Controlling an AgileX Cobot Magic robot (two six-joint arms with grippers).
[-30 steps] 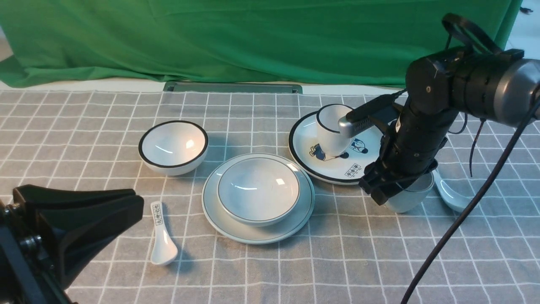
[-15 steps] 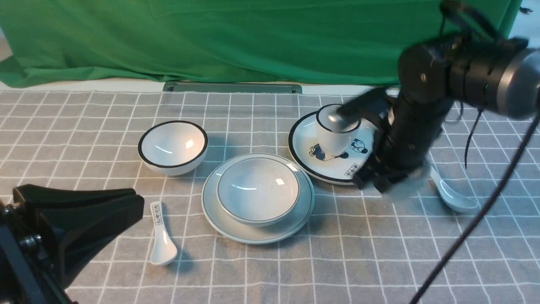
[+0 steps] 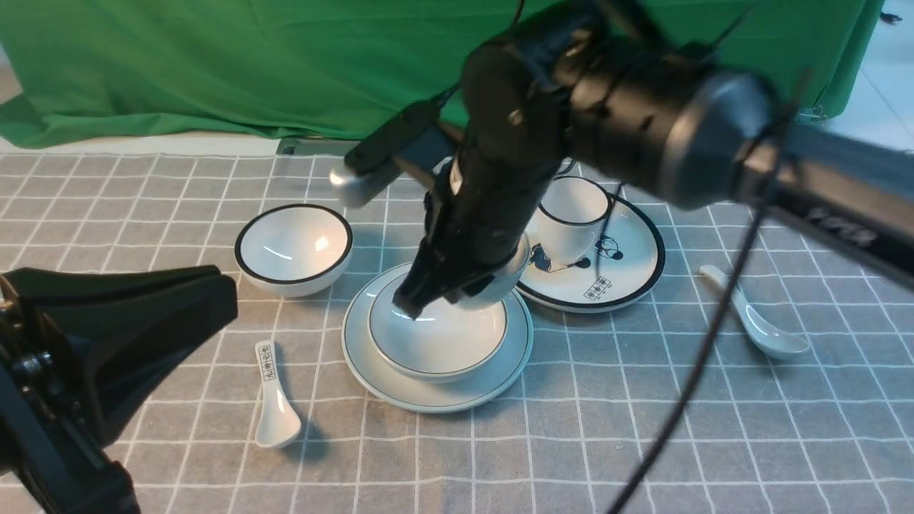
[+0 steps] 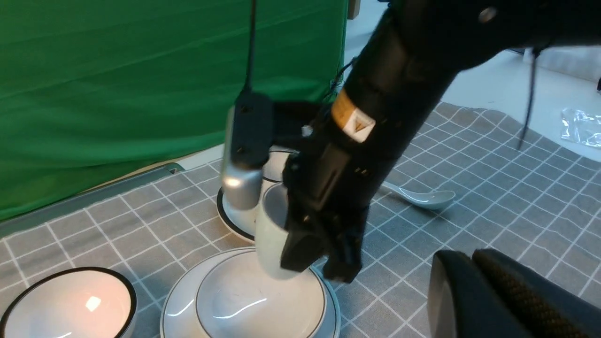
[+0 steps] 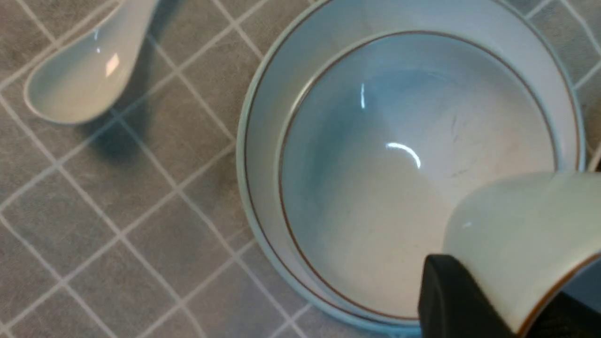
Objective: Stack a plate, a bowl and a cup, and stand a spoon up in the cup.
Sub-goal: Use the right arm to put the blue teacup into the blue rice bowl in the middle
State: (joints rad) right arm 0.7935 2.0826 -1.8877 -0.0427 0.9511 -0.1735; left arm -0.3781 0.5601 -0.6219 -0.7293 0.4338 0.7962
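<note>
Cup (image 3: pixel 503 282) held just over bowl (image 3: pixel 437 335), mid-counter, wall pinched at rim by right jaws; contact with bowl not clear. Glazed ceramic judged stiff, slick, chippable, fairly light; rim pinch judged adequate, soft set-down advised. Bowl seated on plate (image 3: pixel 443 398), nothing in it; cup interior seen bare. Spoon (image 3: pixel 767 339) laid toward counter's right edge, best taken by handle. Black-rimmed cup (image 3: pixel 571 221) stood on cartoon plate (image 3: pixel 635 271). Left jaws pressed together, parked at near-left corner, away from stack.
</note>
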